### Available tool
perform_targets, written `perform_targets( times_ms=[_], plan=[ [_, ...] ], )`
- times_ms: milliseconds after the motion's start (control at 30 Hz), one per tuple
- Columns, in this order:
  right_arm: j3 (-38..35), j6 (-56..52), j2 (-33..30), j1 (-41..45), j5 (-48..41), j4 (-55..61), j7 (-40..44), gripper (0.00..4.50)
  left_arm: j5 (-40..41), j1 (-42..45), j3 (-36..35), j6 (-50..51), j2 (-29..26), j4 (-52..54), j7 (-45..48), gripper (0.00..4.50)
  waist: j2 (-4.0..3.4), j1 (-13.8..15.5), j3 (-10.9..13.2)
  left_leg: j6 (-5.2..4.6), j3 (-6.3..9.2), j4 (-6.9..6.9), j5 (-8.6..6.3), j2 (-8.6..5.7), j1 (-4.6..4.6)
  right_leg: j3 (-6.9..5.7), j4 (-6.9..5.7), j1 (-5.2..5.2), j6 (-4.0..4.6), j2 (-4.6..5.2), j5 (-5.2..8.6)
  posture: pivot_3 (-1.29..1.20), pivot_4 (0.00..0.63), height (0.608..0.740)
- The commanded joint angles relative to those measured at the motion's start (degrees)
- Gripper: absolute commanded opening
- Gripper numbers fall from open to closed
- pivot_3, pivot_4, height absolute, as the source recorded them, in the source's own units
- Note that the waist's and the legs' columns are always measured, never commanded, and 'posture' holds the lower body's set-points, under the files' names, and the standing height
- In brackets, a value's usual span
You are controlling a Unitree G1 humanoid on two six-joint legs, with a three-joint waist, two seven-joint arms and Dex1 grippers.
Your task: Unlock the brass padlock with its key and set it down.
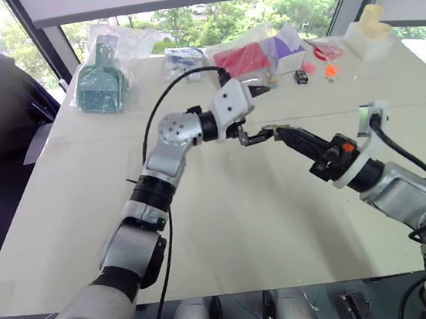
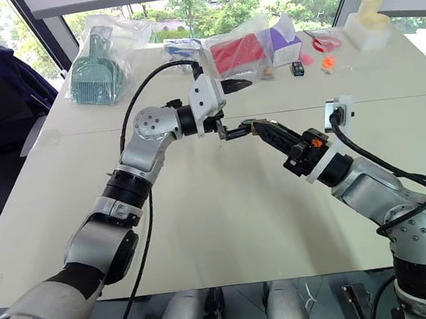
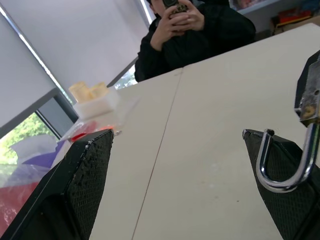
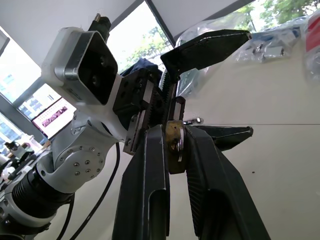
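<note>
Daylight from a wide window falls on a matte cream table point(image 1: 229, 227) with a thin seam running across it. From the head camera, the left gripper point(image 1: 258, 111) points sideways above that seam, its black fingers spread wide, and the right gripper point(image 1: 284, 134) reaches up to meet it, dark tapered fingers nearly together. Beyond them, at the table's window edge, lie a teal comb-toothed scoop in a clear bag point(image 1: 101, 84), a red packet in plastic point(image 1: 243, 58) and a pale foam block point(image 1: 368, 31).

Seen from the left wrist, the left gripper's textured black pads point(image 3: 90, 175) stand far apart, and the brass padlock point(image 3: 310, 105) hangs just beside one pad, its polished silvery shackle point(image 3: 282, 170) curving in a U. A person in dark clothing point(image 3: 200, 35) sits at the table's far end.

Seen from the right wrist, the right gripper's smooth black fingers point(image 4: 150, 190) pinch the gold-yellow padlock body between them. No lettering can be read on it.
</note>
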State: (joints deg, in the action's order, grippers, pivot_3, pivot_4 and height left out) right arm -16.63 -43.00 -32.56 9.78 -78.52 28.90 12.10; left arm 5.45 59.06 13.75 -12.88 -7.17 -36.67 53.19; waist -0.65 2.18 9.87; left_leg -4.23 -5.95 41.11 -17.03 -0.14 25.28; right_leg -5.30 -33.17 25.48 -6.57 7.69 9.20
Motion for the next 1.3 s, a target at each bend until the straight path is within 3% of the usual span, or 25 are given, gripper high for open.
perform_targets(
  times_ms=[33,233,400,533,733,967,1000,1033,1200,1233,1300],
  plan=[
    [-0.4,0.7,0.5,-0.4,-1.1,2.1,-0.2,0.06,0.0,1.6,-1.9,-1.5,0.2,0.4,-1.3,4.30,0.00,0.0,0.0,0.00,0.00,0.00,0.00,0.00,0.00,0.00,0.00,0.00,0.00,0.00,0.00,0.00,0.150,0.735],
    [-0.6,1.2,1.0,-0.8,-0.3,1.5,-0.4,0.06,-1.1,-1.2,-1.6,0.1,-2.0,1.4,-1.4,4.30,0.00,0.0,0.0,0.00,0.00,0.00,0.00,0.00,0.00,0.00,-0.01,0.00,0.00,0.00,0.00,0.00,0.150,0.735],
    [0.9,-0.6,2.1,-0.4,3.1,-4.9,-5.6,0.06,-1.2,-6.9,-1.1,10.8,-7.8,6.7,2.6,4.30,0.00,-0.4,0.0,0.01,-0.01,-0.01,0.00,0.02,-0.02,0.00,-0.03,0.01,0.00,-0.01,0.00,0.00,0.150,0.735],
    [4.7,-4.8,3.0,2.3,5.7,-12.3,-6.2,0.06,3.9,-13.8,-2.8,24.0,-13.5,18.4,7.3,4.30,-0.02,-1.4,0.0,0.02,-0.01,-0.04,0.01,0.03,0.00,0.00,-0.05,0.04,0.10,-0.01,0.06,0.00,0.150,0.735],
    [3.3,-7.6,7.5,9.5,4.7,-24.5,-6.7,0.06,10.8,-21.3,-3.6,38.3,-18.9,34.7,10.2,4.30,-0.06,-1.6,0.0,0.13,0.01,-0.05,0.07,0.02,0.01,0.01,-0.05,0.04,0.15,0.01,0.08,0.00,0.150,0.735],
    [5.0,-10.9,6.9,12.8,11.5,-31.6,-2.7,0.06,10.3,-23.8,-3.2,39.6,-17.0,38.3,4.6,4.30,-0.06,-1.6,0.0,0.28,0.00,-0.05,0.16,-0.01,0.00,0.01,-0.05,0.00,0.13,-0.01,0.07,0.00,0.150,0.735],
    [4.8,-11.2,6.9,12.7,12.2,-31.8,-2.0,1.03,10.4,-23.9,-3.2,39.7,-16.9,38.6,4.3,4.32,-0.06,-1.6,0.0,0.41,-0.01,-0.06,0.23,-0.01,0.00,0.01,-0.05,0.01,0.03,-0.02,0.02,0.00,0.150,0.735],
    [4.6,-11.4,6.8,12.7,12.6,-31.8,-1.1,1.39,10.5,-24.0,-3.1,39.9,-16.7,38.7,4.2,4.32,-0.06,-1.7,0.0,0.41,-0.01,-0.07,0.24,-0.01,0.00,0.01,-0.06,0.01,0.00,-0.02,0.00,0.00,0.150,0.735],
    [4.6,-11.9,2.0,11.3,17.6,-27.8,3.1,4.06,11.1,-24.5,-2.5,40.8,-16.8,39.5,4.2,4.32,-0.07,-1.5,0.0,0.42,-0.01,-0.09,0.24,0.00,-0.02,0.01,-0.06,0.01,-0.02,-0.04,0.00,0.00,0.150,0.735],
    [4.4,-11.9,-0.3,10.1,18.6,-25.5,4.5,4.44,11.2,-24.5,-2.5,41.0,-16.9,39.7,4.3,4.32,-0.07,-1.3,0.0,0.42,0.00,-0.09,0.24,-0.01,-0.01,0.01,-0.06,0.01,-0.01,-0.03,0.00,0.00,0.150,0.735],
    [3.9,-11.3,-3.7,7.9,20.1,-21.3,7.8,4.44,11.5,-24.7,-2.6,41.5,-17.2,39.9,4.3,4.32,-0.06,-1.3,0.0,0.39,0.02,-0.08,0.23,-0.04,0.01,0.01,-0.03,0.00,0.01,0.00,0.02,0.00,0.150,0.735]
  ],
)
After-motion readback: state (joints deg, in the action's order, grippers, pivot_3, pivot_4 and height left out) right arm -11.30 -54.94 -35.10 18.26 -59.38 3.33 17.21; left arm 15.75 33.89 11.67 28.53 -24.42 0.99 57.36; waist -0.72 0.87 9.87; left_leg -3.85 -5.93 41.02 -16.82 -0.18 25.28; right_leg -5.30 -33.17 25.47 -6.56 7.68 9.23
